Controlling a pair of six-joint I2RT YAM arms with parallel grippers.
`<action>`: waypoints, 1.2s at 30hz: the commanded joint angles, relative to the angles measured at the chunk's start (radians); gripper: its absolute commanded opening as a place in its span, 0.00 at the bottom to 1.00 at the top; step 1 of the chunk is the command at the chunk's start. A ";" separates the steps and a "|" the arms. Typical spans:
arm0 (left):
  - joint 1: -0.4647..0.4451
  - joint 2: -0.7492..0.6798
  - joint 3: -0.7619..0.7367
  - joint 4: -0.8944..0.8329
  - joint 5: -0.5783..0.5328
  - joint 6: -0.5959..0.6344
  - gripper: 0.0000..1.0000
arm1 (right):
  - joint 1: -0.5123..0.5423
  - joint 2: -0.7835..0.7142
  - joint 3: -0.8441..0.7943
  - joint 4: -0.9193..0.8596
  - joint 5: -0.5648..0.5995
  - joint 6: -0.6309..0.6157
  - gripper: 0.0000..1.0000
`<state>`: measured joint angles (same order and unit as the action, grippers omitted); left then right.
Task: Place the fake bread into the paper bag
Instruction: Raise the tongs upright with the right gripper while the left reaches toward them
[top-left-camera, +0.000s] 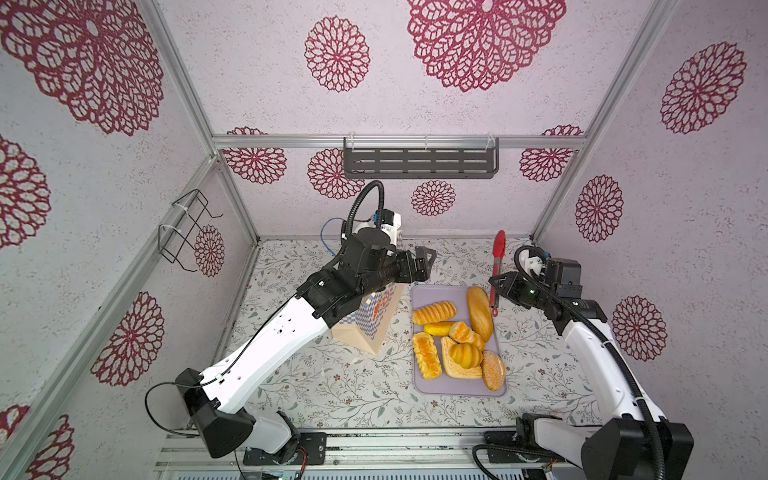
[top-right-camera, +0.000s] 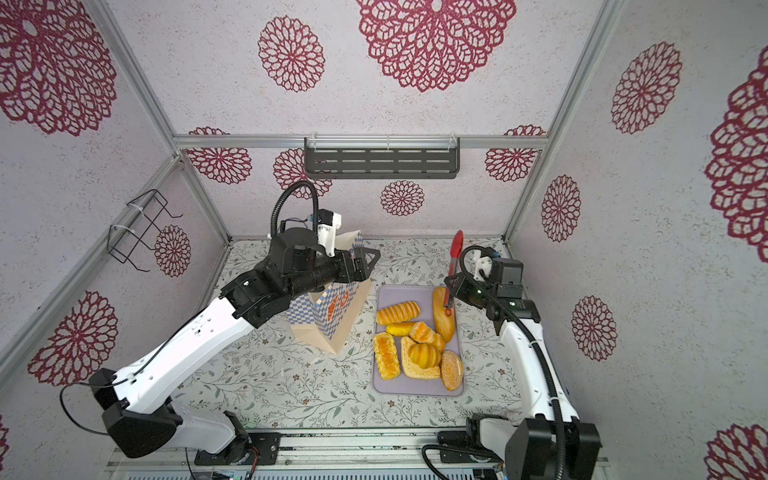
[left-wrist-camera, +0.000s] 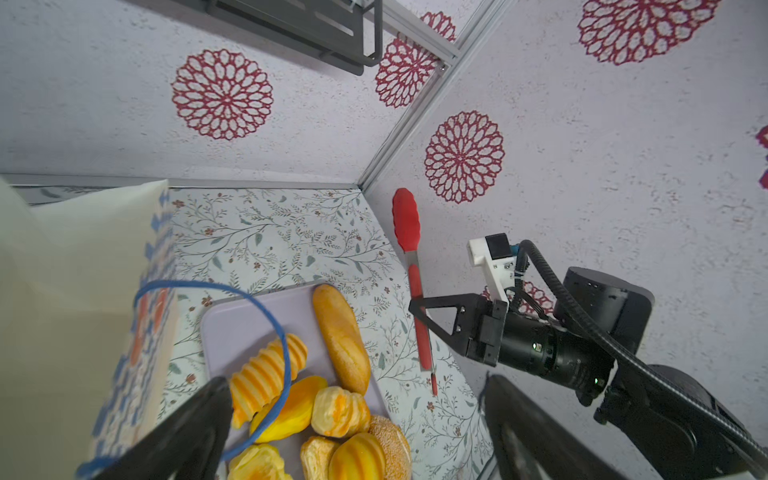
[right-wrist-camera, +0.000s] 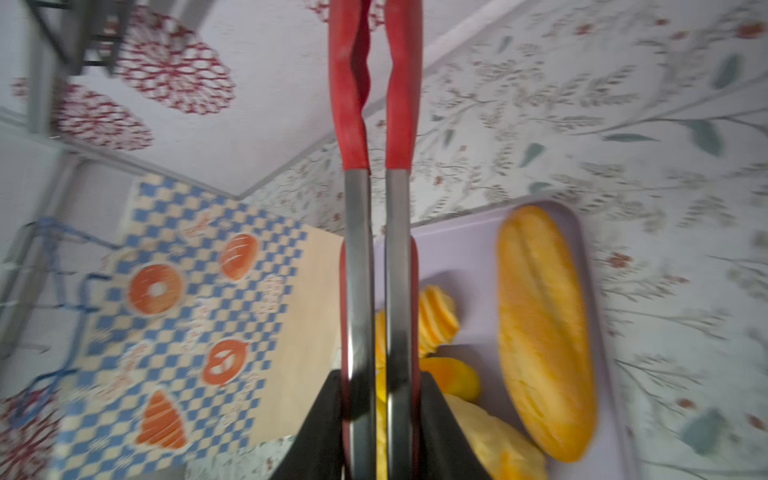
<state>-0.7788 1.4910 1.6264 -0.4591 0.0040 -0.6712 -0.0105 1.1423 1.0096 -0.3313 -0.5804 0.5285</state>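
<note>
Several pieces of glossy golden fake bread lie on a lilac tray (top-left-camera: 424, 386) (top-right-camera: 384, 386) right of centre, among them a long loaf (top-left-camera: 479, 313) (top-right-camera: 444, 316) (right-wrist-camera: 544, 332) and a ribbed roll (top-left-camera: 433, 312) (left-wrist-camera: 266, 374). The paper bag (top-left-camera: 374, 320) (top-right-camera: 332, 316) (right-wrist-camera: 187, 311) stands left of the tray, partly under my left arm. My left gripper (top-left-camera: 424, 262) (top-right-camera: 368, 262) (left-wrist-camera: 357, 436) is open above the bag's tray-side edge and holds nothing. The bag's blue cord handle (left-wrist-camera: 274, 324) loops past one finger. My right gripper (top-left-camera: 496, 286) (top-right-camera: 451, 286) (right-wrist-camera: 380, 415) is shut on the red tongs (top-left-camera: 496, 266) (left-wrist-camera: 409, 249) (right-wrist-camera: 374, 104).
The tongs' red tips point toward the back wall, and their tail end hangs over the tray's far right corner. A dark slotted shelf (top-left-camera: 419, 160) hangs on the back wall and a wire rack (top-left-camera: 187, 228) on the left wall. Walls enclose the floral table (top-left-camera: 332, 386).
</note>
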 joint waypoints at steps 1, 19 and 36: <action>0.025 0.076 0.057 0.075 0.173 -0.023 0.97 | 0.041 -0.056 -0.005 0.235 -0.243 0.149 0.30; 0.033 0.268 0.153 0.401 0.463 -0.117 0.92 | 0.149 -0.032 -0.061 0.950 -0.427 0.714 0.30; 0.033 0.269 0.126 0.487 0.551 -0.179 0.41 | 0.194 -0.034 -0.053 0.956 -0.416 0.719 0.34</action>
<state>-0.7517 1.7741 1.7584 -0.0120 0.5316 -0.8497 0.1791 1.1305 0.9363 0.5755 -0.9901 1.2587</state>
